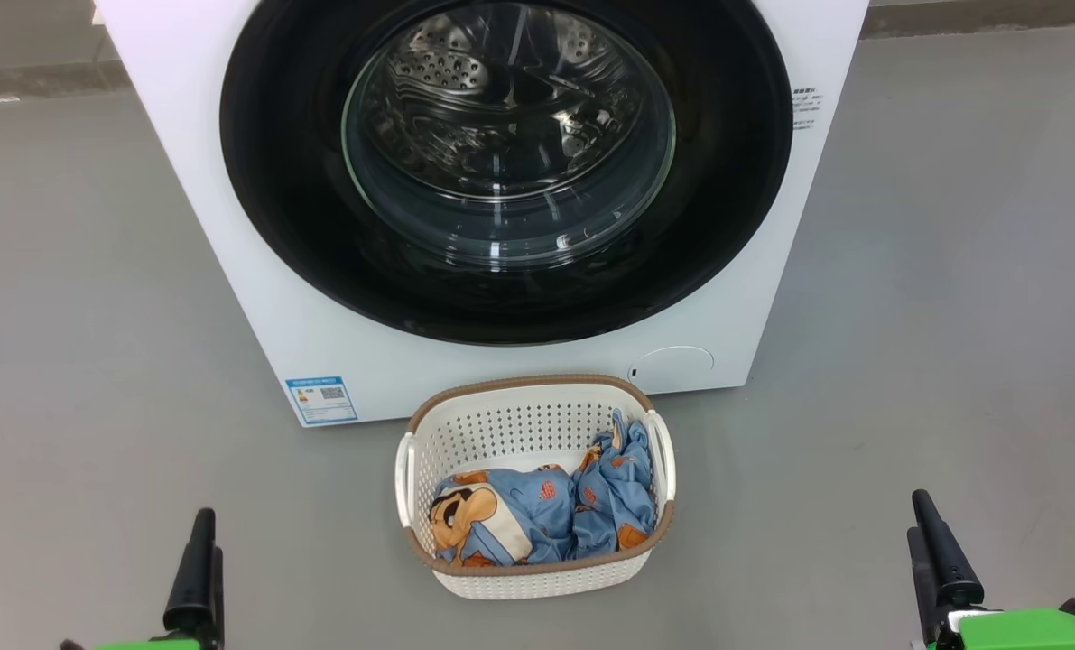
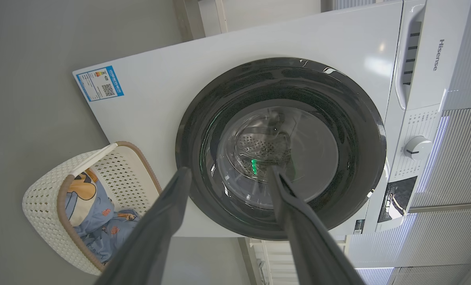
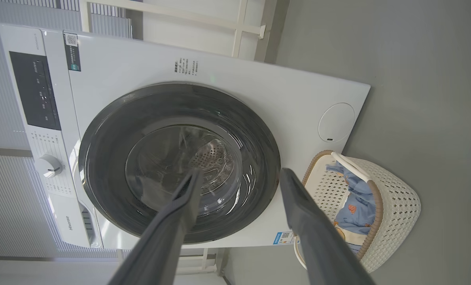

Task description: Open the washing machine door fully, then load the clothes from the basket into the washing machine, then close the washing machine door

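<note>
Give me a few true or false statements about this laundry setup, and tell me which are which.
1. The washing machine door is shut. True.
2. The basket stands on the floor before the washing machine. True.
3. The clothes are inside the washing machine. False: they lie in the basket.
4. The left pincer is open and empty. True.
5. The right pincer grips the basket's handle. False: it is open, clear of the basket.

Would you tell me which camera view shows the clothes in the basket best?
The head view: it looks down into the basket, showing the clothes nearly whole. The left wrist view hides part behind a jaw of the left gripper; the right wrist view, a strip inside the rim.
</note>
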Controlling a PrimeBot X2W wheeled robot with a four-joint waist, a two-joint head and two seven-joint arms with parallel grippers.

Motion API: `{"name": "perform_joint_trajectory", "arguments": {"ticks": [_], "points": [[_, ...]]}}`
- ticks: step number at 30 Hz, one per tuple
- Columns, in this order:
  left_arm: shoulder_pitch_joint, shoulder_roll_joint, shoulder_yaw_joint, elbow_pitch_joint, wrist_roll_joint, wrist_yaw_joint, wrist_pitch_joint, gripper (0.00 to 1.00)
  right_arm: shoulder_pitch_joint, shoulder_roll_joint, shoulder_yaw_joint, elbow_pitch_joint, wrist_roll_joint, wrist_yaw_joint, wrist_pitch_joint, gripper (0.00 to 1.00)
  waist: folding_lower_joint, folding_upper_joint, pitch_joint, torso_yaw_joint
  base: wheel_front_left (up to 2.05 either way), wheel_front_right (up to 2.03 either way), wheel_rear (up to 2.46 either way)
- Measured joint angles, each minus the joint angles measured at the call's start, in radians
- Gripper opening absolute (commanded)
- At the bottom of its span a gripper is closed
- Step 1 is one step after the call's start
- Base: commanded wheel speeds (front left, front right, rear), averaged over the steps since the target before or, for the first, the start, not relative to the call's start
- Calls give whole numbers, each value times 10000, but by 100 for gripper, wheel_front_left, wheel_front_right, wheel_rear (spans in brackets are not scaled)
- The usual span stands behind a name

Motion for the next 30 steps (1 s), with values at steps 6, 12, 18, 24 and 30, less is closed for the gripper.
{"name": "perform_joint_trajectory", "arguments": {"ticks": [6,12,18,24,30], "points": [[-104,150,-167,-40,830,0,-211,100,-24,-161,35,12,-1055,0,-230,100,0,0,-13,14,0,0,0],[-105,192,-209,-94,2182,0,-374,100,-39,-182,38,10,-2429,0,-426,100,0,0,-19,27,0,0,0],[-105,188,-261,-111,3453,0,-537,100,-111,-196,40,-17,-3875,0,-617,100,-1,0,-26,34,0,0,0],[-105,201,-316,-113,4625,0,-731,100,-210,-209,44,-92,-5200,0,-794,100,-1,0,-27,33,0,0,0],[-105,217,-437,-115,5643,0,-859,100,-216,-184,52,-184,-6358,0,-913,100,0,0,-35,42,0,0,0]]}}
